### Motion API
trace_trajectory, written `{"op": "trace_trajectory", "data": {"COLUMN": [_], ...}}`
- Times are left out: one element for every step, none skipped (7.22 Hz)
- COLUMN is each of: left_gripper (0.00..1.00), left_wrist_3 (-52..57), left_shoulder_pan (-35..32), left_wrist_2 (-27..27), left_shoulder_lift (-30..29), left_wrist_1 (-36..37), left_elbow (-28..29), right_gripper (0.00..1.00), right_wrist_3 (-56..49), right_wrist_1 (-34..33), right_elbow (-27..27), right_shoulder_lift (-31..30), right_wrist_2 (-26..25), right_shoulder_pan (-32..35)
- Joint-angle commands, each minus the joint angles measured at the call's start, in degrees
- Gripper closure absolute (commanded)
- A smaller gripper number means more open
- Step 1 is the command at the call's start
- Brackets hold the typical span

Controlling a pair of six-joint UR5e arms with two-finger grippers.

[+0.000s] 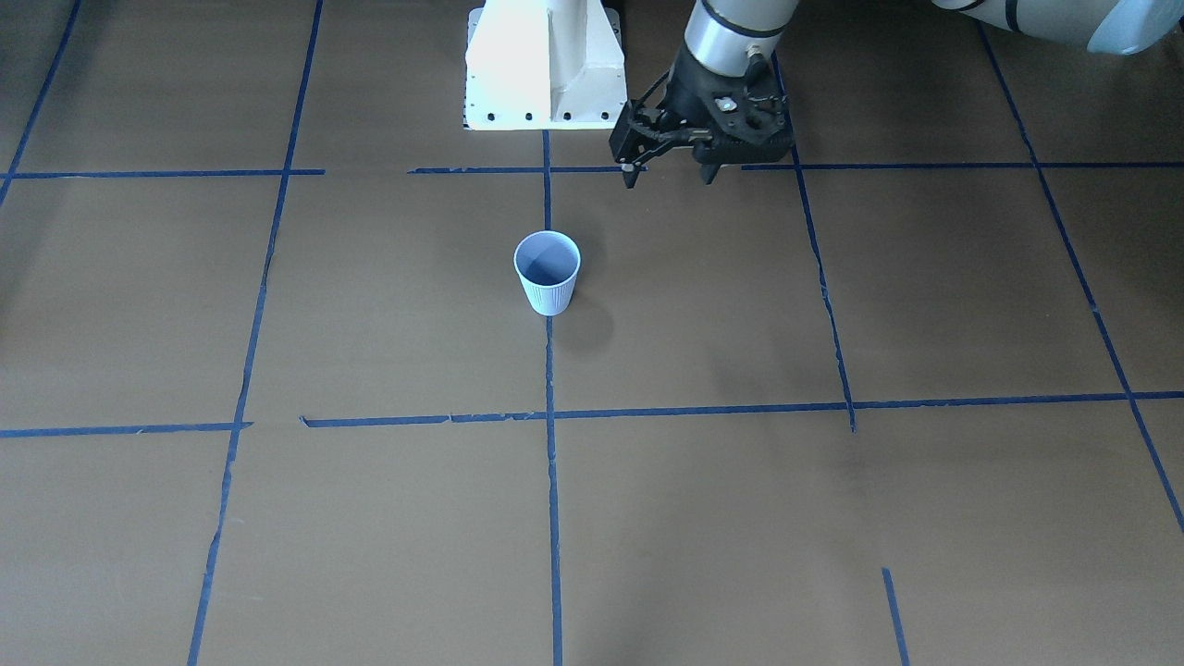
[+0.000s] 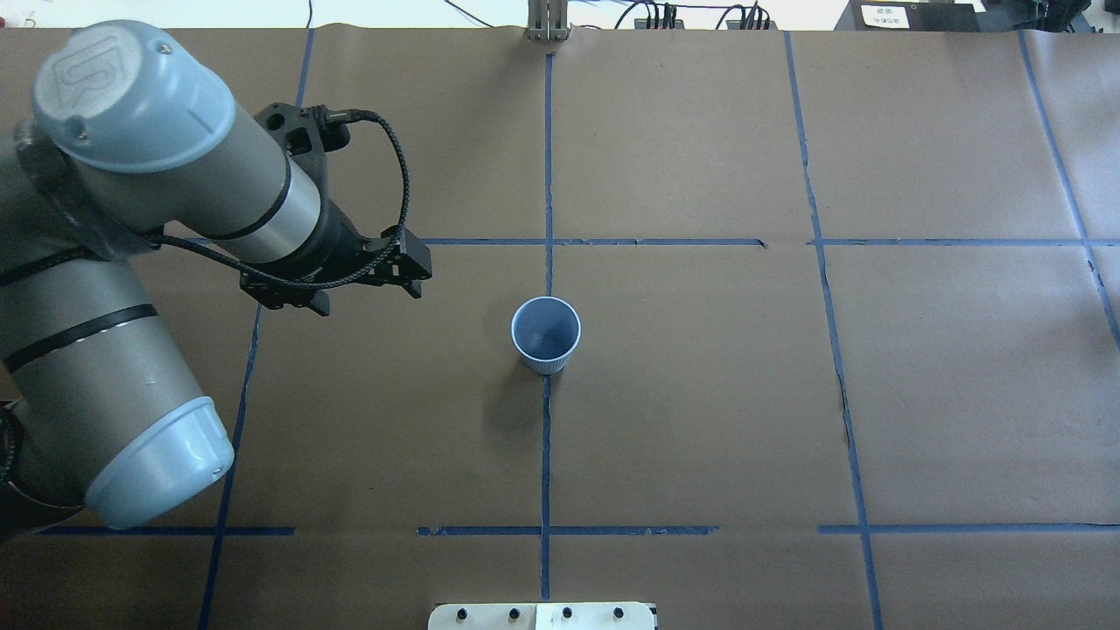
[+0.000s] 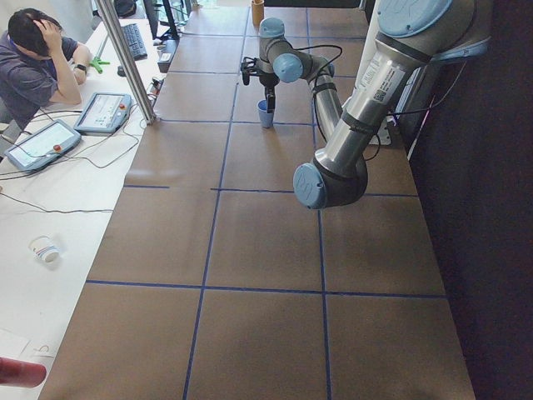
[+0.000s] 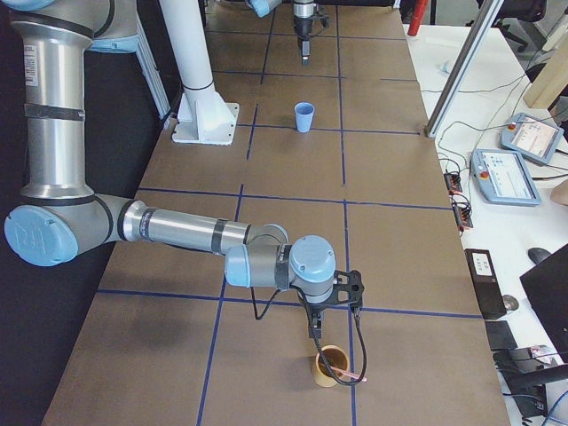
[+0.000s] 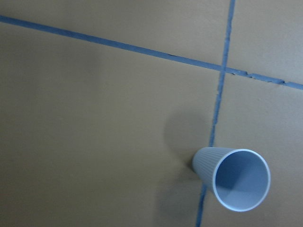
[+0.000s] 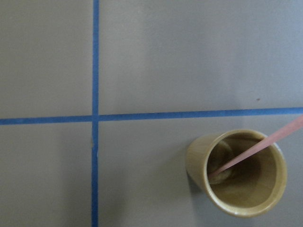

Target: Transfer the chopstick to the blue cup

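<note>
Inside tan cup (image 6: 196, 166), chopstick (image 6: 255, 147) leaning, upper end cropped, blue cup (image 1: 548, 294) upright

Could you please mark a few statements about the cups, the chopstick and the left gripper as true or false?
1. The blue cup is empty. True.
2. The chopstick lies flat on the table. False: it leans inside a tan cup.
3. The left gripper holds the chopstick. False: it is open and empty, off to one side of the blue cup.
4. The blue cup stands upright on a tape line. True.
</note>
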Motion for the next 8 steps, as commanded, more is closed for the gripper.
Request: {"op": "trace_trajectory", "data": {"left_gripper": [0.0, 0.0, 0.0, 0.0, 0.0, 0.0, 0.0, 0.0], "left_wrist_3": [2.1, 2.1, 2.1, 2.1, 2.0, 2.0, 2.0, 2.0], "left_shoulder_pan": [-1.5, -1.5, -1.5, -1.5, -1.5, -1.5, -1.5, -1.5], "left_wrist_2": [0.0, 0.0, 0.0, 0.0, 0.0, 0.0, 0.1, 0.1], "left_shoulder_lift": [3.3, 3.4, 3.4, 3.4, 3.4, 3.4, 3.4, 3.4], "left_wrist_1": [1.1, 2.2, 2.4, 2.4, 2.4, 2.5, 2.5, 2.4], "left_elbow": [-3.4, -4.0, -4.0, -4.0, -3.9, -3.9, -3.8, -3.8], "right_gripper": [0.0, 0.0, 0.0, 0.0, 0.0, 0.0, 0.0, 0.0], "right_wrist_3": [0.4, 5.2, 8.8, 11.7, 13.9, 15.3, 18.6, 18.7], "right_wrist_1": [5.9, 10.4, 17.9, 22.5, 23.6, 23.6, 23.6, 23.6], "right_elbow": [-7.3, -9.5, -13.4, -16.4, -17.3, -17.8, -19.7, -21.5], "right_shoulder_lift": [2.5, 3.1, 2.7, 3.1, 3.7, 4.4, 6.3, 7.0], "right_wrist_2": [-1.3, -2.1, -3.7, -4.5, -6.6, -7.8, -8.3, -8.8], "right_shoulder_pan": [2.5, 2.7, 2.7, 2.7, 2.6, 2.6, 2.5, 2.4]}}
